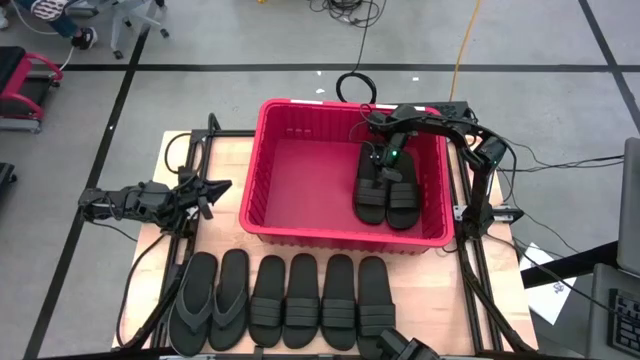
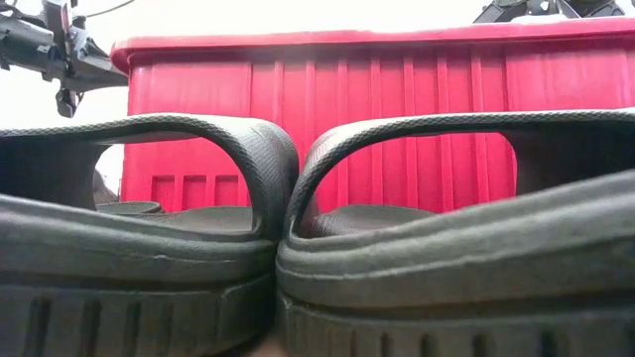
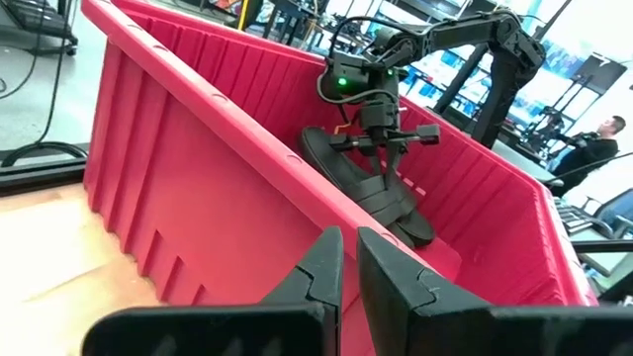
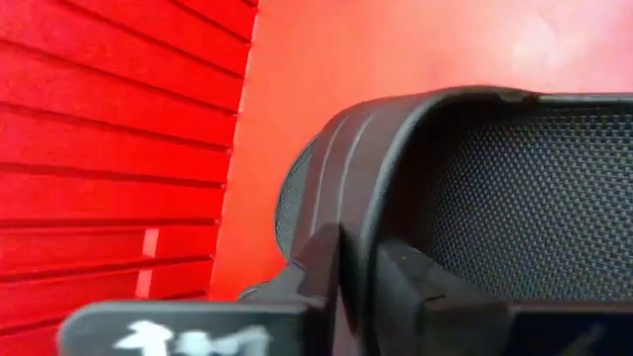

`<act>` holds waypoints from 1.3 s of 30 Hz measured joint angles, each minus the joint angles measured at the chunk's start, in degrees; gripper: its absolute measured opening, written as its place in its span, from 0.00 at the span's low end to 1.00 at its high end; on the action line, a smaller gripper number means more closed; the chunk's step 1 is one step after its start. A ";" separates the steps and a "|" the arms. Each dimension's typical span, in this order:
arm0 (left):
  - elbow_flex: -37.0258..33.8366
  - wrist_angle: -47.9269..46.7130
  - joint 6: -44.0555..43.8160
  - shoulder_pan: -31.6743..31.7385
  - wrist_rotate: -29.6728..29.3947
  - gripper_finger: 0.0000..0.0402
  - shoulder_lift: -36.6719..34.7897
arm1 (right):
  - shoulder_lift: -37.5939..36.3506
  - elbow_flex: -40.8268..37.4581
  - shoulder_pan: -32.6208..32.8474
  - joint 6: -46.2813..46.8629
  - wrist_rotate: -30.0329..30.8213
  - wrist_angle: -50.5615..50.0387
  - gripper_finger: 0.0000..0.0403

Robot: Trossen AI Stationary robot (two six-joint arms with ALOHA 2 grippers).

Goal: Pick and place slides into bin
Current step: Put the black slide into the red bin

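From above, two slides (image 1: 386,192) lie in the red bin (image 1: 262,190), under the right gripper (image 1: 383,163); four more (image 1: 320,300) plus a thong pair (image 1: 212,298) line the table. Left gripper (image 1: 208,190) waits beside the bin, fingers together. The right wrist view shows its fingers (image 4: 321,267) opening at a slide's band (image 4: 396,129).

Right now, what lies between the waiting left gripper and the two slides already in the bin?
In the high view, the bin's left wall and bare red floor separate the left gripper from the two slides. The right gripper is at their top ends.
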 joint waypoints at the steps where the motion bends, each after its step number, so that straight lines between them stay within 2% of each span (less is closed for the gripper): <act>1: 0.00 0.00 -0.02 0.00 0.19 0.08 0.00 | 0.00 0.00 0.02 -0.02 0.24 -0.07 0.12; 7: 0.00 0.00 -0.44 0.00 0.43 0.08 0.00 | 0.07 -0.09 0.02 2.78 5.93 1.08 0.27; 12: 0.01 0.10 -1.09 0.00 1.10 0.08 -0.01 | 0.07 -0.09 0.02 3.92 6.19 1.92 0.38; 20: 0.00 0.25 -1.22 0.00 3.41 0.08 0.00 | -0.69 -0.07 1.03 4.22 10.90 2.38 0.48; 26: 0.00 2.71 1.45 0.00 3.43 0.08 0.01 | -4.62 -0.07 1.68 4.42 13.07 5.84 0.54; 31: 0.00 3.34 3.71 0.00 3.43 0.08 -0.01 | -8.14 -0.07 1.73 4.48 12.77 7.93 0.56; 34: 0.00 3.07 3.75 -0.02 3.43 0.08 -0.01 | -10.53 -0.07 2.53 4.50 12.17 10.70 0.54; 37: 0.01 2.95 3.92 -0.01 3.42 0.08 -0.01 | -12.12 0.00 4.55 6.58 11.97 15.34 0.47; 39: 0.02 2.95 4.10 0.00 3.41 0.08 -0.01 | -12.18 0.00 6.09 9.85 11.98 18.97 0.39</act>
